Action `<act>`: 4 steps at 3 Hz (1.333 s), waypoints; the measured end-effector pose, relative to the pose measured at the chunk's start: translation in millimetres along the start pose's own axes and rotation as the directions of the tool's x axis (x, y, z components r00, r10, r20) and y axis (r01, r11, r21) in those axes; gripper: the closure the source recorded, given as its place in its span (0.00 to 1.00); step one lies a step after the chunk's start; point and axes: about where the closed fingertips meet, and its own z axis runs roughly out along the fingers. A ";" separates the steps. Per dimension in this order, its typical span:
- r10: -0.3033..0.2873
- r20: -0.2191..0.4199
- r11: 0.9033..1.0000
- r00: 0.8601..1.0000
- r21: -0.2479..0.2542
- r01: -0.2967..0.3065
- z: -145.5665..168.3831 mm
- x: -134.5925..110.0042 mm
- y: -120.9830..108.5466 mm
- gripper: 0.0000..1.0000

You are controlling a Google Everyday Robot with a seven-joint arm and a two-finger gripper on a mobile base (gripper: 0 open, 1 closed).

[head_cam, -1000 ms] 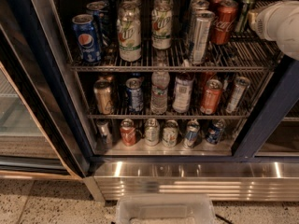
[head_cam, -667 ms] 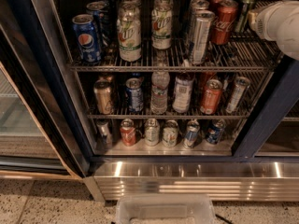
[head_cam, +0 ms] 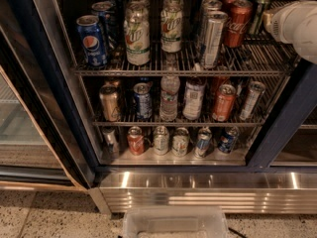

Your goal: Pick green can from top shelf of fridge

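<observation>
Up at the right end of the top shelf (head_cam: 148, 72), the front green can (head_cam: 260, 10) stands just left of my hand (head_cam: 270, 21), so near that I cannot tell whether they touch. Whether my hand is open or closed I cannot tell either. My white arm (head_cam: 297, 26) sits at the right edge of the view, above the dark blue frame of the fridge (head_cam: 285, 118). I count two green cans. The front one is upright, long axis vertical, silver top up, and set farther back than the front red Coca-Cola can (head_cam: 238, 23) to its left. Along the front of that shelf I also count one tall silver can (head_cam: 213, 39), leaning, two pale cans with green-and-red logos (head_cam: 137, 39) and one blue Pepsi can (head_cam: 92, 41), with more cans in rows behind. The front row of the middle rack (head_cam: 173, 123) holds four cans and two bottles
</observation>
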 end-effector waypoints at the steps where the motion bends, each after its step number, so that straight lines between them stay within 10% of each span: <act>1: 0.000 0.000 1.000 1.000 0.000 0.000 0.0 0.0 0.0 0.73; 4: 0.000 0.000 1.000 1.000 0.000 0.000 -0.1 -0.2 0.0 0.70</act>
